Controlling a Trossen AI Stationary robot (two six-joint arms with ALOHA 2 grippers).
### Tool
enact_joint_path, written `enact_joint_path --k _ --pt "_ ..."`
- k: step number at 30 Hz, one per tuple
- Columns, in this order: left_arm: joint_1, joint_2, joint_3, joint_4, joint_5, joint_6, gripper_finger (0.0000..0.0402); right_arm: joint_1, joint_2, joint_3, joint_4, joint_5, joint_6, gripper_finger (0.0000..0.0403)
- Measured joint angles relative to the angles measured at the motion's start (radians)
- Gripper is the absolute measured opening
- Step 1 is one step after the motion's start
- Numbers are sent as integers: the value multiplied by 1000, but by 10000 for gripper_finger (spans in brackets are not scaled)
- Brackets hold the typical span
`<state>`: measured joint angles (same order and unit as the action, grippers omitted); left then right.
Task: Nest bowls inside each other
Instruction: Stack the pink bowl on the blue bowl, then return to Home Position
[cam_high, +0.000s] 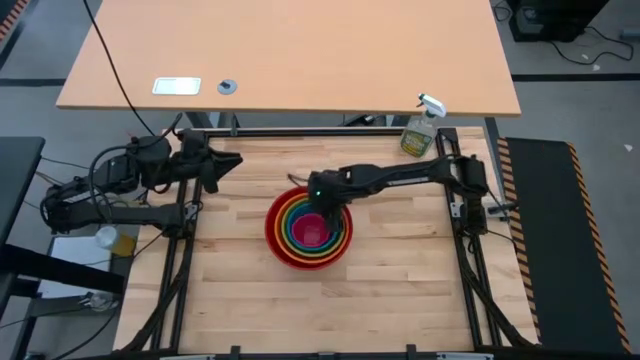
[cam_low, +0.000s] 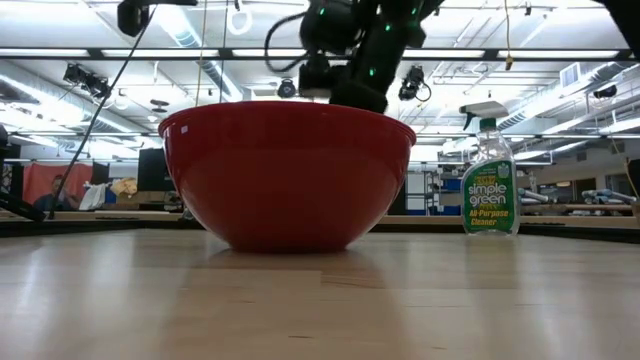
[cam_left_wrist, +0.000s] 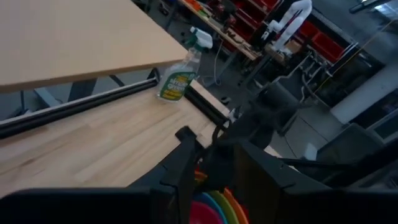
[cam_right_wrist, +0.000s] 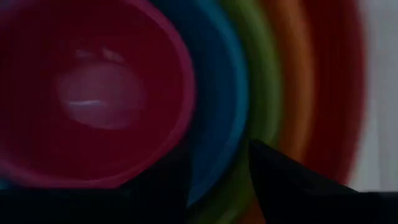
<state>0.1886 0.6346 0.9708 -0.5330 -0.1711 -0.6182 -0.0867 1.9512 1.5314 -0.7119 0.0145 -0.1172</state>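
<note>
The bowls stand nested at the table's middle: the red bowl holds orange, green and blue ones, with the pink bowl innermost. My right gripper reaches in from the table's right and hangs over the stack's far side, pointing steeply down. It is open, and the blue and green rims show through the gap. In the low view the red bowl's rim hides its fingertips. My left gripper waits open at the far left, well above the table, facing the bowls.
A clear spray bottle stands upright at the table's far right corner. A larger desk lies beyond the far edge. Bare wood lies on the near side of the bowls and to both sides.
</note>
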Motion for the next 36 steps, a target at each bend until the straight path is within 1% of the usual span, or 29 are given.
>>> enact_joint_path --k 3,5,12,14,16,18,20,24,27,30,33,36 --pt "0 0 14 -25 0 -9 116 10 14 -1 -18 -18 -13 164" --pt "-2 -1 22 -37 1 -9 116 10 -7 -1 -25 0 -7 164" --pt "-2 1 23 -49 1 47 116 -24 -153 -1 -3 82 12 164" --pt "-2 5 23 -49 0 62 116 -49 -200 -1 -4 74 44 164" --pt "-2 6 23 -49 -1 63 116 -90 -258 -3 -2 34 92 164" --pt "-2 6 23 -48 -2 78 116 -133 -327 -39 36 9 126 164" --pt "-5 -7 19 -34 -1 122 116 -165 -409 -117 112 7 146 164" --pt "-19 -82 -51 99 0 190 116 -193 -591 -328 301 -5 201 164" --pt "-19 -146 -142 176 0 226 114 -208 -727 -497 448 -16 259 164" --pt "-17 -188 -247 270 -20 277 106 -229 -867 -644 587 -56 304 164" --pt "5 -235 -352 405 -58 316 89 -281 -1021 -791 714 -98 391 164" --pt "52 -290 -479 580 -78 332 62 -349 -1177 -941 810 -91 470 164"
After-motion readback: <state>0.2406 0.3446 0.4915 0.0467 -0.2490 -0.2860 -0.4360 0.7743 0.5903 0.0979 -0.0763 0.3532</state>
